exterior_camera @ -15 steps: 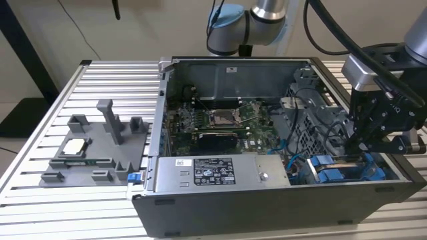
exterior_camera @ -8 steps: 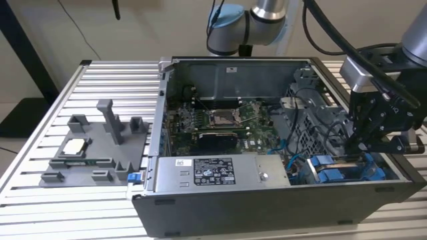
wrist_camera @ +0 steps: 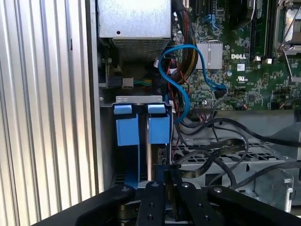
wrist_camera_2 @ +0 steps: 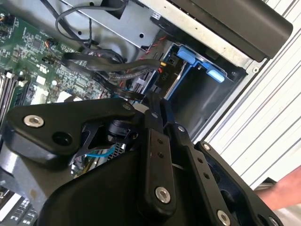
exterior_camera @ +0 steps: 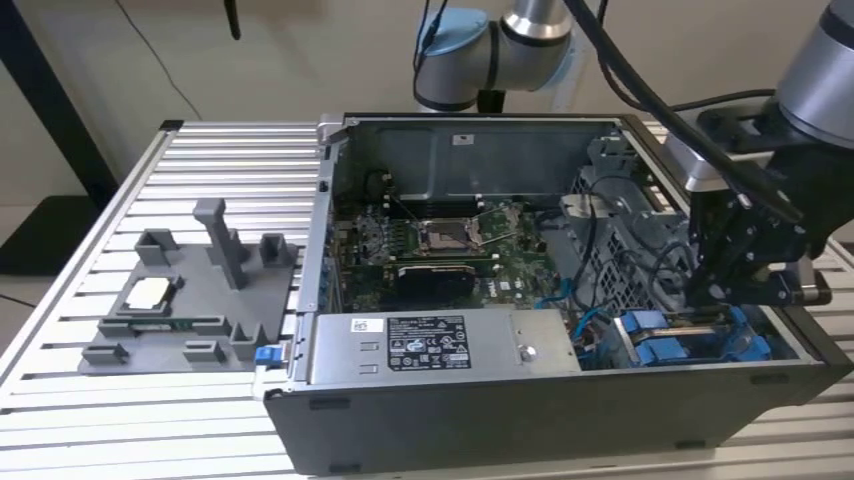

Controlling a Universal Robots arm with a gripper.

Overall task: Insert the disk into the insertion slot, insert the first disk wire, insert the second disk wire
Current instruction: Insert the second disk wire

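The insertion slot [exterior_camera: 667, 345], a grey bay with blue rails, is in the open computer case's corner at the exterior view's right. Its blue tabs show in both wrist views [wrist_camera: 127, 129] [wrist_camera_2: 193, 56]. The disk's thin edge [wrist_camera: 149, 160] runs down beside one blue rail, inside the bay. My gripper [exterior_camera: 691, 303] hangs right over that bay, fingers pressed together [wrist_camera_2: 155, 104] [wrist_camera: 169, 178]. Black disk wires [wrist_camera: 211, 150] lead from the case up to the fingertips, which seem shut on one wire's end. That end is hidden between the fingers.
A grey power supply box [exterior_camera: 441, 345] with a white label lies beside the bay, the green motherboard [exterior_camera: 441, 240] behind it. A blue cable [wrist_camera: 176, 70] loops near the bay. A grey fixture tray [exterior_camera: 187, 300] lies on the ribbed table. A person's hand [wrist_camera_2: 282, 188] is close by.
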